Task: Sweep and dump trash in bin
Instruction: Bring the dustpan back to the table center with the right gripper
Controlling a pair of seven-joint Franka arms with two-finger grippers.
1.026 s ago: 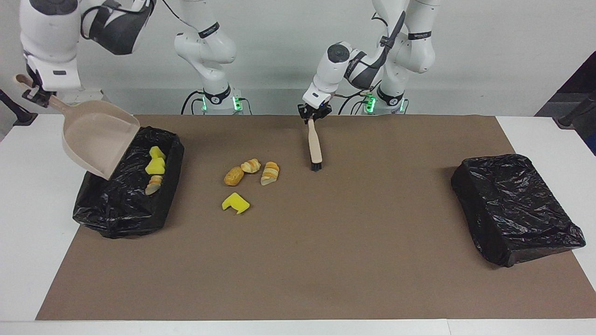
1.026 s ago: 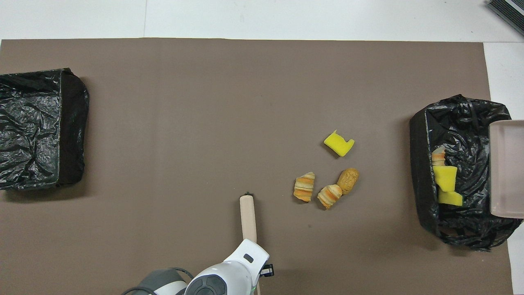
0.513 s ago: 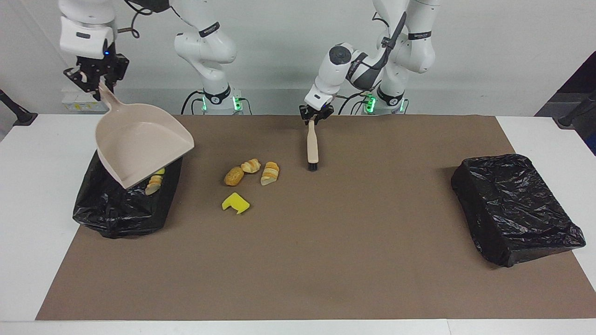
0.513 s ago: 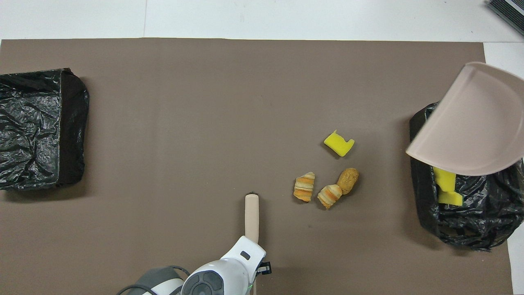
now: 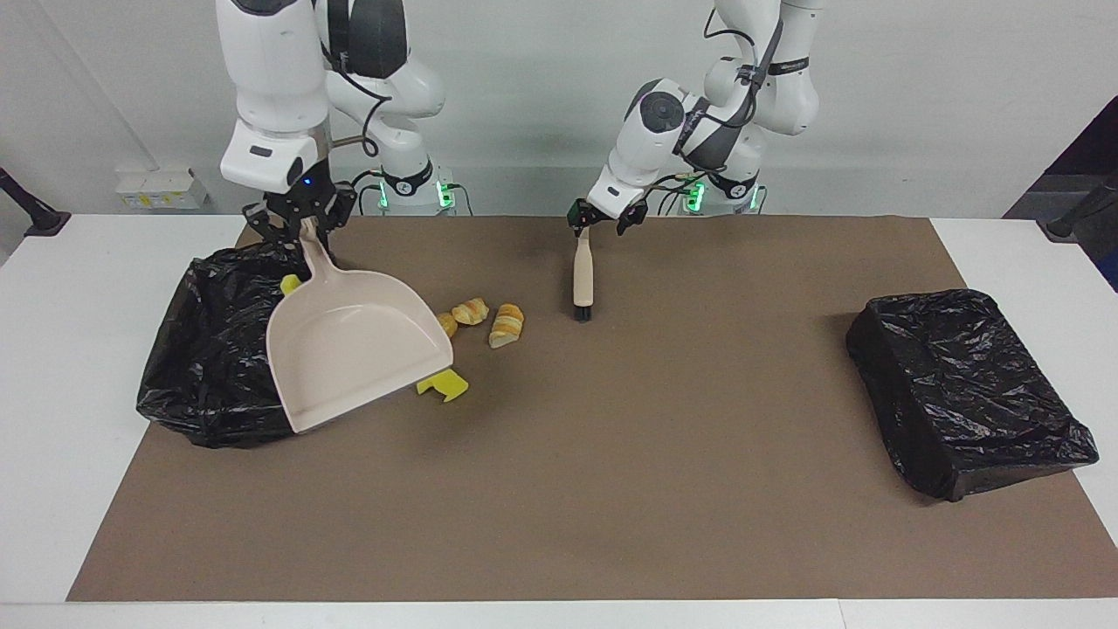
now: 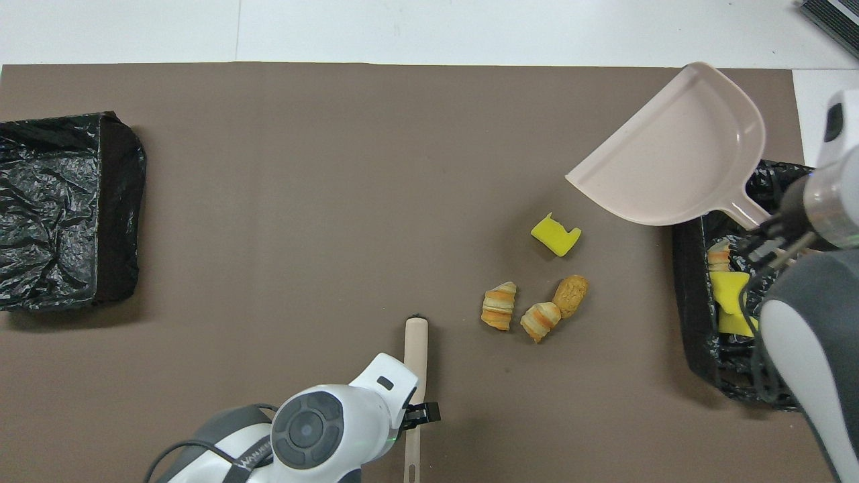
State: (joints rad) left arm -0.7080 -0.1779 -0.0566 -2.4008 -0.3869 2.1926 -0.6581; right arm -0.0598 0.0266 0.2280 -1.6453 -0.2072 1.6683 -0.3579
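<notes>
Brown-papered table [image 5: 611,489], mid-frame trash [image 5: 507,325] awaiting sweeping. Right tool [image 5: 306,227] holds dustpan [image 5: 349,358] by it; left tool [image 5: 603,217], wide, has just let go of brush [image 5: 583,275].

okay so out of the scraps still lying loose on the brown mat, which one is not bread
The yellow sponge chunk with a notch cut in it. The other three loose scraps are golden-brown bread pieces clustered together, nearer the robots than the sponge chunk.
</notes>
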